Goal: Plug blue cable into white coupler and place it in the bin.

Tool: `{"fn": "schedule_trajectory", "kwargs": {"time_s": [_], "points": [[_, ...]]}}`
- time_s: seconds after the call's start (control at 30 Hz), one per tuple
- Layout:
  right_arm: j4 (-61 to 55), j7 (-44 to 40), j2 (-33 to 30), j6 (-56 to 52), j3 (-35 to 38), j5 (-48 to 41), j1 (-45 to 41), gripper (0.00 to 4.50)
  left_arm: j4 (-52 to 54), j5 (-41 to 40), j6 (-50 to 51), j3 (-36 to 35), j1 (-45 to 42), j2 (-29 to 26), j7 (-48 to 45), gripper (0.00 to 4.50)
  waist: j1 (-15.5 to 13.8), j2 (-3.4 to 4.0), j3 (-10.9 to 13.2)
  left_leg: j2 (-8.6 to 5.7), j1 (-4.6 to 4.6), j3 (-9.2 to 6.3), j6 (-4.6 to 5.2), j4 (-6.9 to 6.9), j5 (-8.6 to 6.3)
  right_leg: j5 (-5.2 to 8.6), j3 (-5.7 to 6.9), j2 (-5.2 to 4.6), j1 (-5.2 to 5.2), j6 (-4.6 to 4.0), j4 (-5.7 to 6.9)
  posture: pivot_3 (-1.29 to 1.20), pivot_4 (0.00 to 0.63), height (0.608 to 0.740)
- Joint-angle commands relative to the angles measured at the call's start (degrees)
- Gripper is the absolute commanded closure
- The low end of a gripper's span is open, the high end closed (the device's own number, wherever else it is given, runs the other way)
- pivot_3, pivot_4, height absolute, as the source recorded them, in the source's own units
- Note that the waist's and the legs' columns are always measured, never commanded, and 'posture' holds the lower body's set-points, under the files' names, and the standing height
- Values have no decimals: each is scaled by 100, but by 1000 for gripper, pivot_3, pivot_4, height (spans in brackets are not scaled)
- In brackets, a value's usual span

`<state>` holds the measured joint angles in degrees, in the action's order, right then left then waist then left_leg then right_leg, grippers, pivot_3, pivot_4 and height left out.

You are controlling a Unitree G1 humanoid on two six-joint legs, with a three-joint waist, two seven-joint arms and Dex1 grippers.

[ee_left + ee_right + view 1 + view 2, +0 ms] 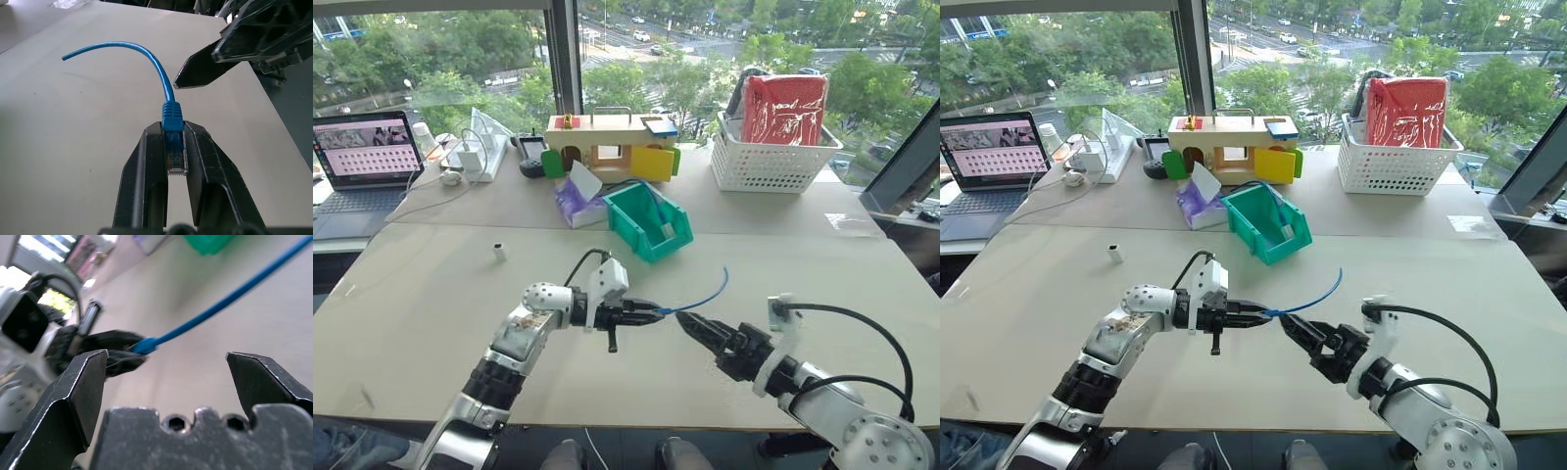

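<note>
Out in the middle of the pale table (431, 323), the left gripper (654, 313) is clamped down on the plug end of the blue cable (703, 297) — in the left wrist view the clear connector sits squeezed between both black fingers (142, 166), and the rest of the cord arcs up and away, free end hanging in the air above the tabletop. The right gripper (690, 324) is right next to that plug, tips just beside it but not touching, with its fingers spread wide and nothing between them.

The white coupler (499, 253) is standing on its own over on the robot's left, well apart from both grippers. The bin (649, 222) sits further back near the table's middle, sloped front facing the robot — something small and pale lies inside, can't tell what. Behind it are a wooden toy house (610, 145), a white basket (766, 155) and a laptop (360, 171).
</note>
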<state>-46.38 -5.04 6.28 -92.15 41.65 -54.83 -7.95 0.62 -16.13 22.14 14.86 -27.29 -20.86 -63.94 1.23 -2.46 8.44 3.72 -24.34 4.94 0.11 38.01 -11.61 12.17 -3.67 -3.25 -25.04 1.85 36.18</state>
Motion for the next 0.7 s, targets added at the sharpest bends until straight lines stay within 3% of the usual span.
{"fn": "schedule_trajectory", "kwargs": {"time_s": [0.03,0.17,0.3,0.53,0.7], "points": [[151,684,1631,21,100,-655,-200,0,384,-158,101,42,-3,39,50,4397,26,1,0,0,1,-1,0,0,0,0,0,0,0,0,1,0,150,737],[490,1317,1535,202,49,-1273,-211,0,415,-166,142,47,4,72,113,4397,102,7,-3,3,5,-13,3,-7,2,2,2,8,3,-2,-1,0,150,737],[941,2140,1253,741,-477,-2414,70,0,510,-155,137,93,89,194,330,4397,126,8,-3,1,-2,-15,4,-10,2,1,3,5,1,-3,-9,0,150,737],[1405,3312,-19,2288,-1718,-4352,467,0,250,90,-202,24,123,562,1028,4397,128,7,-3,0,-3,-27,4,-20,1,7,8,5,10,-2,-17,0,150,737],[1609,3191,-863,2974,-2329,-4587,519,0,230,78,-242,-58,235,661,1323,4397,182,7,-3,-8,-5,-27,11,-17,5,10,-17,4,10,17,-21,0,150,737]]}}
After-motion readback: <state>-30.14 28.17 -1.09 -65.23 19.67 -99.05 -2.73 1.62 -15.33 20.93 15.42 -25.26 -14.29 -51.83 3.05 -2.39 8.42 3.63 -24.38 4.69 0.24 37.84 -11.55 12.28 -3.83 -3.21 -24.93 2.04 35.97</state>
